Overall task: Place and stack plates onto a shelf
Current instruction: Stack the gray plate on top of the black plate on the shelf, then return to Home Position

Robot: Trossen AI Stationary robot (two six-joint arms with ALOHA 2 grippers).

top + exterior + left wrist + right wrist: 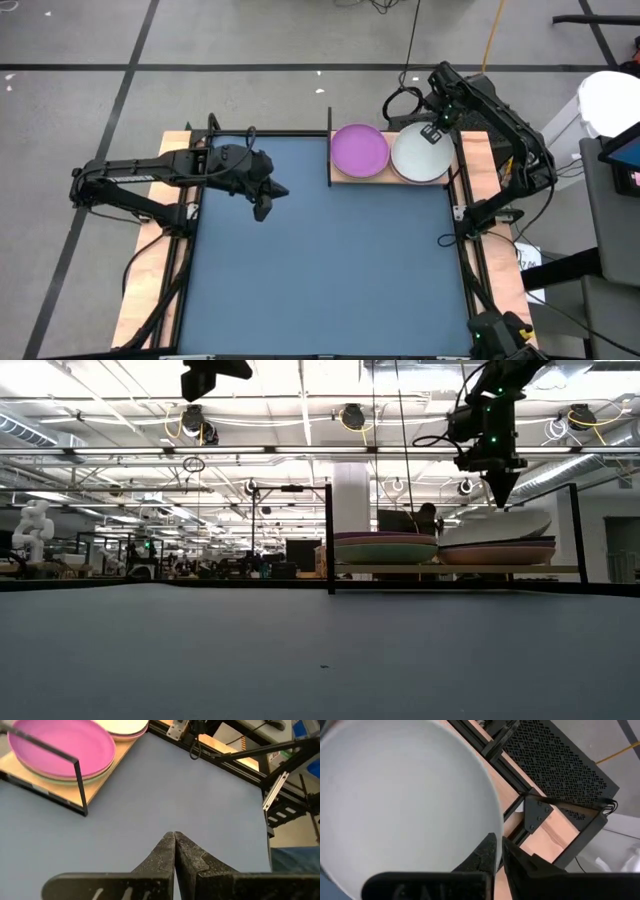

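A light-wood shelf [388, 178] with a black upright rail [329, 140] stands at the mat's far edge. It carries two stacks. The left stack is topped by a purple plate [359, 150] [60, 745] lying on a mint one [385, 550]. The right stack has pink plates [495, 554] under a whitish plate [420, 158] [500, 526] that sits tilted. My right gripper [432, 133] [500, 502] points down at that plate's far rim. My left gripper [262, 210] [175, 837] hangs shut over the mat's left part, touching nothing. My right gripper has the whitish plate by its far rim [489, 820], coming from above and pointing down. One finger [482, 852] lies over the plate's inner side and the other outside the rim. The plate is tilted, its lower side on the stack beneath.
The dark-blue mat [320, 260] spreads bare between the arms and toward the near edge. Black frame rails [465, 250] and wooden strips run along the table's sides. A perforated black box [560, 760] stands beyond the far edge.
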